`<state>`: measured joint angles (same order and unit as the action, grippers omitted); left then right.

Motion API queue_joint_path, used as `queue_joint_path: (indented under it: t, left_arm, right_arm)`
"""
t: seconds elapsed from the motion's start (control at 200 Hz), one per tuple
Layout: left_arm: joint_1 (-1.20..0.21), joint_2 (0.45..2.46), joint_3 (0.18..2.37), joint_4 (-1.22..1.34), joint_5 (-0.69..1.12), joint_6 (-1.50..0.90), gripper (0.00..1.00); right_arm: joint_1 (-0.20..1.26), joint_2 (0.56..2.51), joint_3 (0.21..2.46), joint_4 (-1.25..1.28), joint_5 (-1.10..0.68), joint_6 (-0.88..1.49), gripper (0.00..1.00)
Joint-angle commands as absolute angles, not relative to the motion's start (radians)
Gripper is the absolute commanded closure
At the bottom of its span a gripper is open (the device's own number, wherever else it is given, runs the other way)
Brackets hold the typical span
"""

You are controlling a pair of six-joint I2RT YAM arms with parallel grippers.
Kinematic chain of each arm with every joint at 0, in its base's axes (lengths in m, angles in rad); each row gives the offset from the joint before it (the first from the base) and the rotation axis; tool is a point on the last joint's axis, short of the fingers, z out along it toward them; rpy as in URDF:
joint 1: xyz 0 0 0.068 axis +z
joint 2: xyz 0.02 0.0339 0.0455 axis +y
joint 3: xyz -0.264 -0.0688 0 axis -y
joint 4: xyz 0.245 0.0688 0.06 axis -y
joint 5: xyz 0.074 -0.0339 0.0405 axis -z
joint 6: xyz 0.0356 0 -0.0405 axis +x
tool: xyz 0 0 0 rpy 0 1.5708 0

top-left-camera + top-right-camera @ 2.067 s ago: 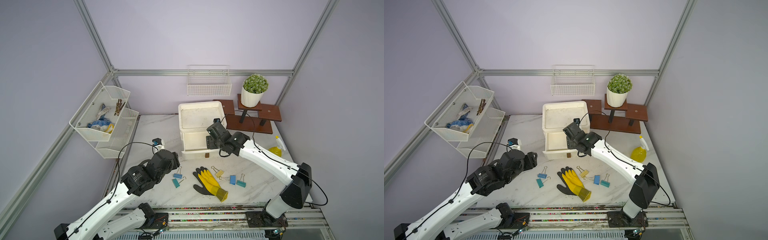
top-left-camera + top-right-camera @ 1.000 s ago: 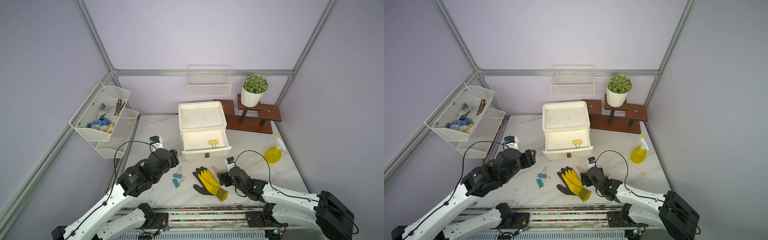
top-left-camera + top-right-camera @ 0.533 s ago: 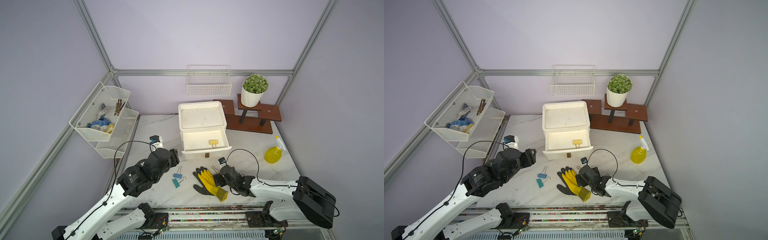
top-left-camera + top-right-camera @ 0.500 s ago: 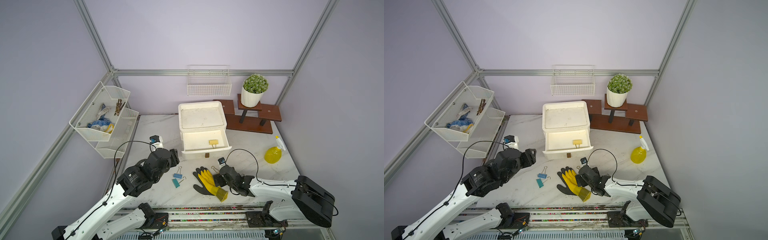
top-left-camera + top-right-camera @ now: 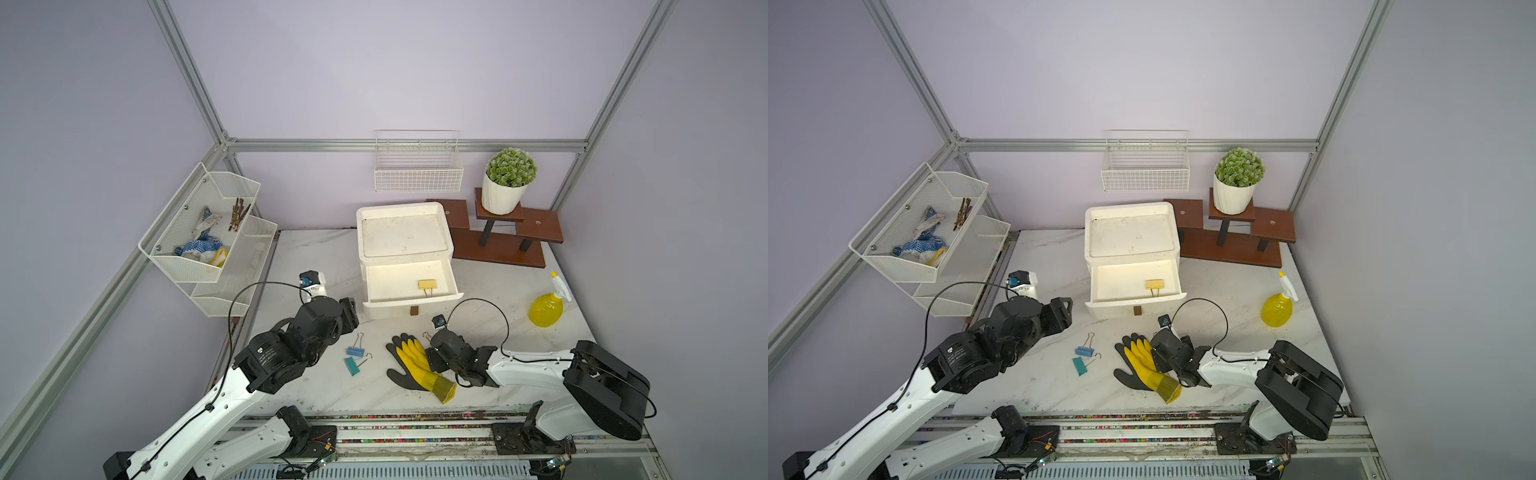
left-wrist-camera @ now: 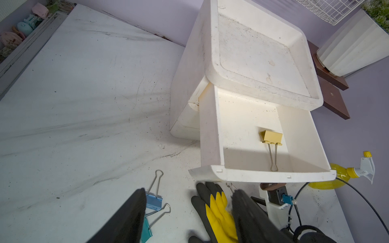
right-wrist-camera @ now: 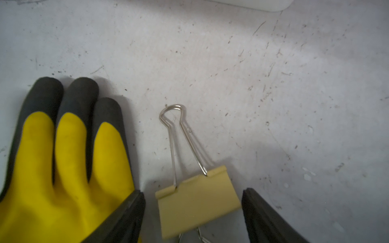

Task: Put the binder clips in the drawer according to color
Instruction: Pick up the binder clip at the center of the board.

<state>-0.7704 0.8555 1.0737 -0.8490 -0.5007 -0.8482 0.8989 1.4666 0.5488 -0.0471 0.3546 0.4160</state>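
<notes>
No text, brand or number can be read with certainty in these pictures. The black round joint housing [image 5: 272, 363] on the white left arm carries a small white printed label [image 5: 266, 355]. It is seen in both top views, but its letters are too small to make out.

I'd call this a robotics lab test cell. Aluminium framing [image 5: 311, 145] boxes in plain lilac panels, and a white left arm [image 5: 208, 415] and right arm [image 5: 528, 368] stand on a rail [image 5: 415, 434] along a scuffed marble-look table [image 5: 307, 249]. A potted plant [image 5: 509, 178] and wire baskets [image 5: 417, 174] look like staged props.
</notes>
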Motion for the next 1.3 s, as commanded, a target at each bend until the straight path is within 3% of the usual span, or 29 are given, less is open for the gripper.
queue_joint_path:
  t: [0.0, 0.125, 0.145, 0.38, 0.665, 1.06, 1.295]
  left_arm:
    - [-0.771, 0.858, 1.092, -0.807, -0.496, -0.836, 0.31]
    - [-0.771, 0.858, 1.094, -0.807, -0.495, -0.836, 0.31]
    - [-0.770, 0.858, 1.096, -0.806, -0.495, -0.837, 0.31]
    - [-0.771, 0.862, 1.097, -0.807, -0.495, -0.834, 0.31]
    - [-0.771, 0.876, 1.090, -0.801, -0.491, -0.838, 0.31]
    - [-0.770, 0.884, 1.085, -0.787, -0.486, -0.839, 0.31]
    - [-0.771, 0.889, 1.089, -0.778, -0.479, -0.838, 0.31]
  right_arm:
    - [0.902, 1.483, 0.558, -0.100, 0.391, 0.461, 0.26]
    - [0.902, 1.508, 0.569, -0.127, 0.410, 0.506, 0.33]
    - [0.902, 1.512, 0.572, -0.132, 0.412, 0.510, 0.39]
    - [0.902, 1.505, 0.576, -0.138, 0.437, 0.535, 0.57]
    - [0.891, 1.403, 0.586, -0.209, 0.511, 0.593, 0.75]
    - [0.660, 1.156, 0.654, -0.486, 0.529, 0.760, 0.87]
    - [0.627, 1.076, 0.752, -0.614, 0.581, 0.740, 0.90]
